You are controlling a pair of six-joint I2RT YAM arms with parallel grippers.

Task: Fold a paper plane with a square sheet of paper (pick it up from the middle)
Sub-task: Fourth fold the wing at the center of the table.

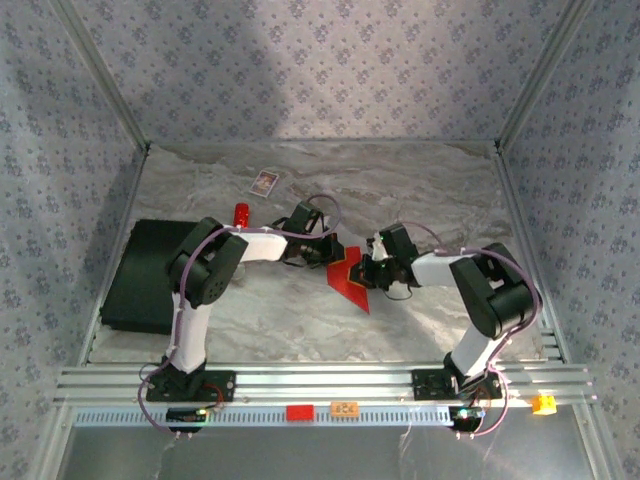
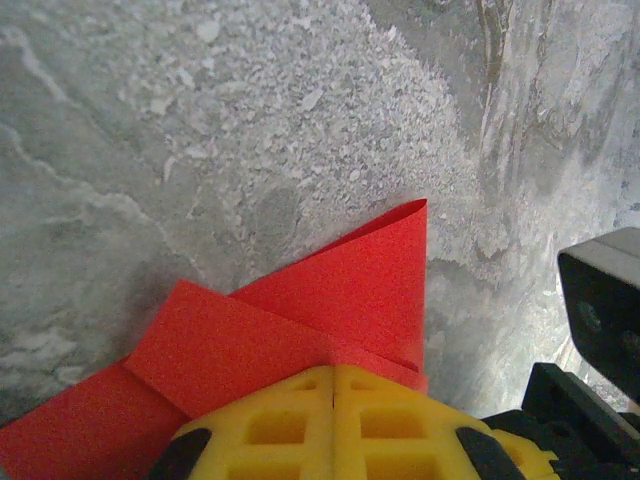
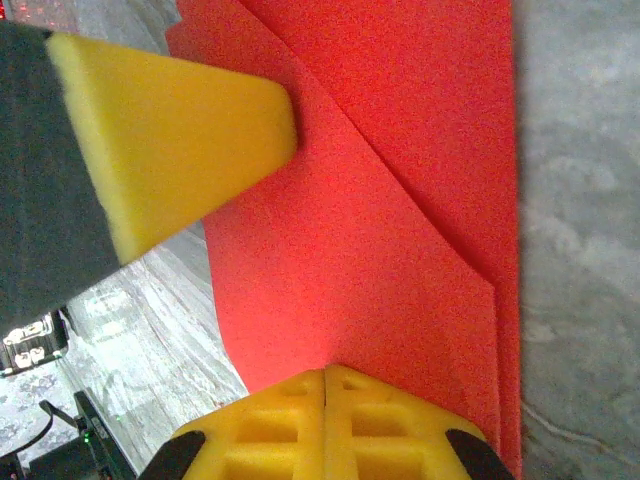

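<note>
1. The square sheet of paper (image 1: 352, 280) lies mid-table on the marbled table (image 1: 430, 190), between the two arms. It is creased into overlapping slanted flaps and narrows toward the near edge.
2. The left gripper (image 2: 333, 372) has its yellow fingers pressed together, tips down on the folded red layers. I cannot tell whether they nip a layer or only bear down on it.
3. The right gripper (image 3: 325, 375) is likewise closed tight, its tips on the red surface beside a diagonal fold edge (the left gripper's yellow wedge rests on the same sheet just beyond).
4. The step in hand looks like flattening a fold partway through; no slim dart with a centre crease is formed yet.
5. The next move likely calls for one gripper to pin the sheet while the other runs along the crease or lifts a flap. Thin paper may slide and skew the fold.
</note>
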